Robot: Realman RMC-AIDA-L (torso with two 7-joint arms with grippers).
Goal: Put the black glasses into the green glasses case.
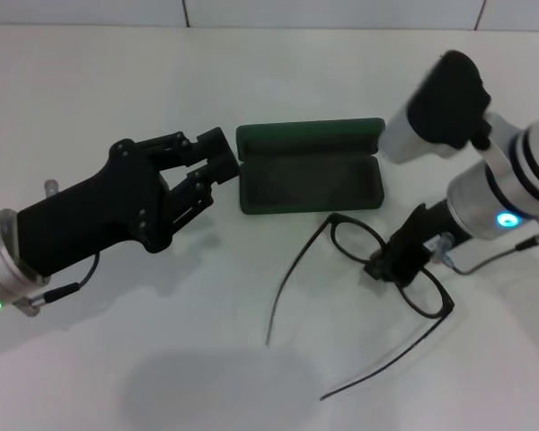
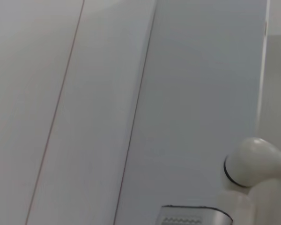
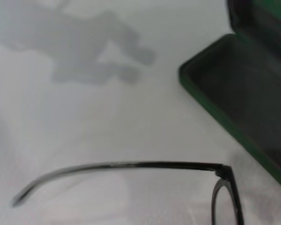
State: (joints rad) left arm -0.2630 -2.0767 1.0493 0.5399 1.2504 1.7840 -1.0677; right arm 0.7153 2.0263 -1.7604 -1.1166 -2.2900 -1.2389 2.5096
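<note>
The black glasses (image 1: 391, 269) are lying on the white desk (image 1: 117, 108) at the near right, unfolded, with both slim temple arms stretching toward the near edge, one curving to the near left and the other running down toward the near centre. The right gripper (image 1: 397, 260) is sitting over the bridge of the frame, between the two lenses, and its jaws are still closing on the glasses there, though the contact itself is partly hidden by the dark jaws. In the right wrist view one temple arm (image 3: 131, 165) is running across the desk up to its hinge at the frame corner, with the case just beyond it.

Just beyond the glasses, at the centre, the green glasses case (image 1: 310, 175) is lying open on the desk, its dark tray facing up and its lid standing at the far side. The near lens rim is just beside the case's near right edge, not inside it.

The left gripper (image 1: 217, 169) is hovering at the left, just beside the left end of the case, its jaws parted and holding nothing.
</note>
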